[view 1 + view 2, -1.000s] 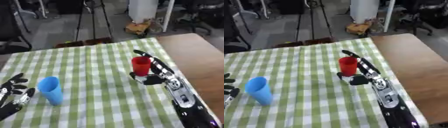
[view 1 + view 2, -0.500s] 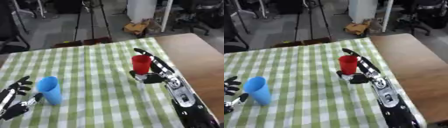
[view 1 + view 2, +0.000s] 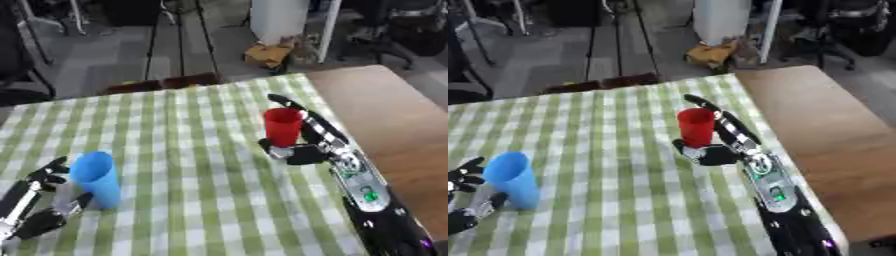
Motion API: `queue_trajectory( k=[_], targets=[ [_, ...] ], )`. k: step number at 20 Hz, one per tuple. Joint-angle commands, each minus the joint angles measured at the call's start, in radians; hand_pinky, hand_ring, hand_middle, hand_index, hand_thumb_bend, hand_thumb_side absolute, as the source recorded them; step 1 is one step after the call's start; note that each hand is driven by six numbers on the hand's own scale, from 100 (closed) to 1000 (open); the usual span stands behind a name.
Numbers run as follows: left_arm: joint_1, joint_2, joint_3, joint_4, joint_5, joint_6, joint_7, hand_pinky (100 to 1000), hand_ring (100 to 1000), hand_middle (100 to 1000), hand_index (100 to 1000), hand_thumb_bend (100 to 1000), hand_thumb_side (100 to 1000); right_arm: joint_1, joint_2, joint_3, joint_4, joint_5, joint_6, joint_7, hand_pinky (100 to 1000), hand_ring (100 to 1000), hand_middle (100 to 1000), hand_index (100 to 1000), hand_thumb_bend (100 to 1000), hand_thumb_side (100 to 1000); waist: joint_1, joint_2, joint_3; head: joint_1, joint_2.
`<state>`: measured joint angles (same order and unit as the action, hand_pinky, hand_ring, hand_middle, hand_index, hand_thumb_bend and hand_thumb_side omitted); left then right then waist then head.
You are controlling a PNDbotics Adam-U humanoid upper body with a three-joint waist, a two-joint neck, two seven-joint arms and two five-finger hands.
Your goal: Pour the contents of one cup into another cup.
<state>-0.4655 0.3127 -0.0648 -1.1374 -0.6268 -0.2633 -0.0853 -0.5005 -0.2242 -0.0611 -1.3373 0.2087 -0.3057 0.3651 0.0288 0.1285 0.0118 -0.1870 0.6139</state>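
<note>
A small red plastic cup [image 3: 283, 127] is held upright right of centre in the frame, above the worktop [image 3: 201, 125] covered by a green-and-white checked cloth. The right hand [image 3: 308, 145] reaches in from the lower right corner and lies against this cup: its long fingers [image 3: 293, 104] run up behind and beside the cup on its right, and the thumb comes round low in front at the base, so the cup sits between them. The fingers look fairly straight rather than closed tight round it.

A taller light blue plastic cup [image 3: 95, 179] stands upright at the lower left of the frame. The left hand [image 3: 35, 200] shows at the lower left corner, just beside this cup, its fingers spread apart and partly curled either side of it. Whether they touch the cup cannot be told.

At the right edge the bare brown wood of the worktop shows beyond the cloth.
</note>
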Motion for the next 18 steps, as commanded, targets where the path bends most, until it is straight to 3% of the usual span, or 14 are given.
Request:
queue_trajectory(
  k=[1, 18],
  targets=[
    [-0.028, 0.005, 0.006, 0.016, -0.025, -0.007, 0.021, 732, 760, 790, 968, 566, 691, -0.013, -0.008, 0.001, -0.016, -0.004, -0.001, -0.005, 735, 275, 475, 996, 130, 100, -0.003, -0.013, -0.003, -0.002, 0.006],
    [-0.055, -0.020, 0.003, 0.074, -0.058, -0.045, 0.036, 740, 762, 789, 968, 563, 732, -0.014, -0.004, 0.004, -0.021, -0.010, 0.000, -0.011, 736, 276, 474, 995, 126, 100, -0.005, -0.012, -0.016, -0.001, 0.006]
  ],
)
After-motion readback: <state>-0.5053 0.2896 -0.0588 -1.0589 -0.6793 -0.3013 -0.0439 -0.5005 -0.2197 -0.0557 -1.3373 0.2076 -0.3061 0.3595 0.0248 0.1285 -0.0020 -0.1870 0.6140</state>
